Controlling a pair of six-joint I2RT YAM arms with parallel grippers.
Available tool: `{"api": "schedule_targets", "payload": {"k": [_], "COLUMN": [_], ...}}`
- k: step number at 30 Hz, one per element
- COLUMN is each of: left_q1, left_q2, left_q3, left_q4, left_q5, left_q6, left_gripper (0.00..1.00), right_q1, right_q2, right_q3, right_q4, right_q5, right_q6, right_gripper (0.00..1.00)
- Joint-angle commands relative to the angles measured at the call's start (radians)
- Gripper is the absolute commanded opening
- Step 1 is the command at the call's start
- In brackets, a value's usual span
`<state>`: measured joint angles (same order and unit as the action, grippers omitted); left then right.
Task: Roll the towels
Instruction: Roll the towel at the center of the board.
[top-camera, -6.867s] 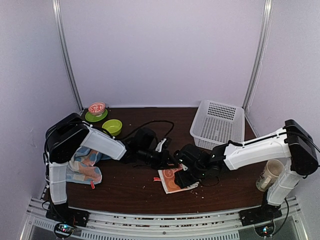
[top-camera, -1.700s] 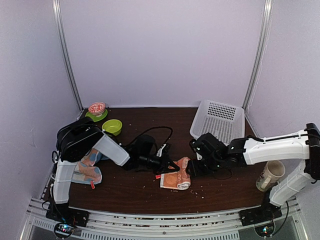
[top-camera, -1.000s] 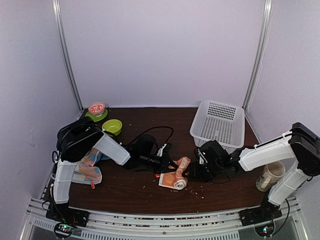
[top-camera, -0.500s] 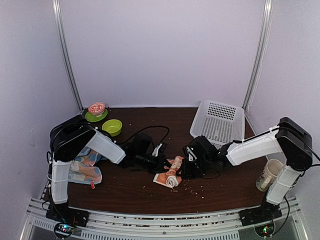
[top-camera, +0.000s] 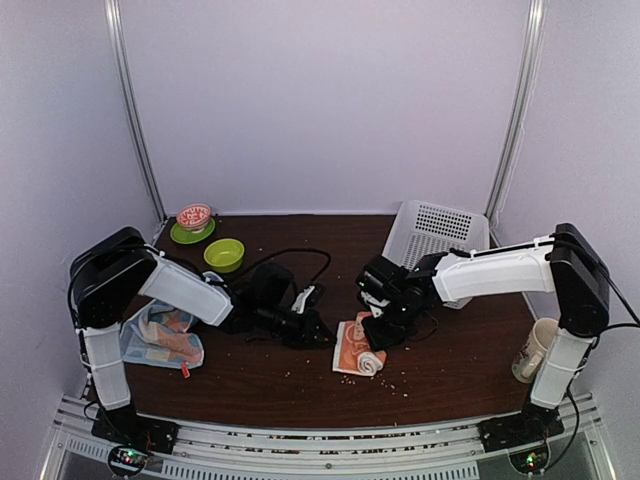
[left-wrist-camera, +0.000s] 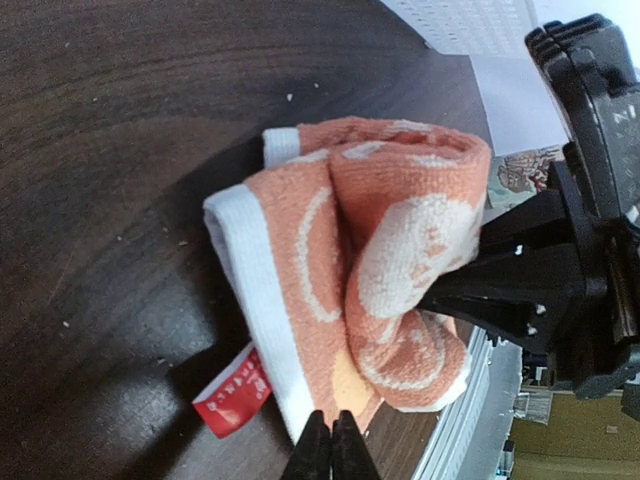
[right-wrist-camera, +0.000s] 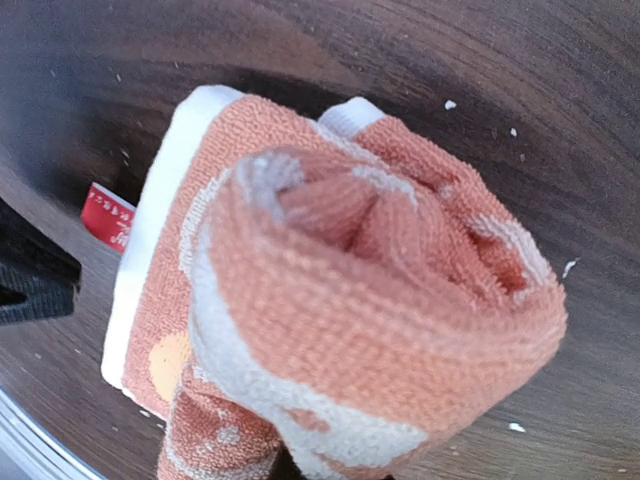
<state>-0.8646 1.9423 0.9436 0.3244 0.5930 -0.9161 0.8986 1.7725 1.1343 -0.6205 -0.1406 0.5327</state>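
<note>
**Three Cameras, One Shared Towel**

The top camera sits high behind the arm bases. It looks down and forward from far off, taking in the whole dark brown wooden table (top-camera: 250, 385), with the bases at 6 o'clock and the white perforated plastic basket (top-camera: 440, 225) at 1 o'clock. The left wrist camera looks out low over the tabletop, close in. The right wrist camera is nearer still. All three views share the orange terry towel with white print (top-camera: 352, 345). The left wrist view also shows the right gripper (left-wrist-camera: 470, 285) at 3 o'clock.
</note>
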Motion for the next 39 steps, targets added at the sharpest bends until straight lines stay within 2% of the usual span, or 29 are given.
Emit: {"api": "schedule_targets", "payload": {"k": [1, 7, 11, 15, 29, 35, 39], "left_q1": [0.004, 0.004, 0.004, -0.002, -0.014, -0.013, -0.013], "left_q2": [0.013, -0.032, 0.026, 0.101, 0.273, 0.323, 0.342], "left_q3": [0.026, 0.051, 0.131, 0.159, 0.278, 0.3, 0.305], "left_q4": [0.027, 0.14, 0.158, 0.265, 0.287, 0.22, 0.21], "left_q5": [-0.018, 0.005, 0.062, 0.117, 0.159, 0.099, 0.079], "left_q6": [0.021, 0.006, -0.019, -0.105, -0.173, -0.177, -0.189], "left_gripper": [0.02, 0.03, 0.04, 0.04, 0.03, 0.0, 0.0], "right_q1": [0.012, 0.018, 0.017, 0.018, 0.017, 0.012, -0.003], "right_q2": [0.061, 0.104, 0.104, 0.096, 0.058, -0.032, -0.107], "right_q3": [0.066, 0.103, 0.101, 0.091, 0.059, 0.019, -0.023], "right_q4": [-0.245, -0.227, -0.196, -0.178, -0.12, -0.09, -0.061], "right_q5": [0.087, 0.097, 0.107, 0.111, 0.074, 0.068, 0.046], "right_q6": [-0.125, -0.123, -0.104, -0.096, -0.101, -0.039, 0.034], "right_gripper": [0.0, 0.0, 0.0, 0.0, 0.0, 0.44, 0.54]}}
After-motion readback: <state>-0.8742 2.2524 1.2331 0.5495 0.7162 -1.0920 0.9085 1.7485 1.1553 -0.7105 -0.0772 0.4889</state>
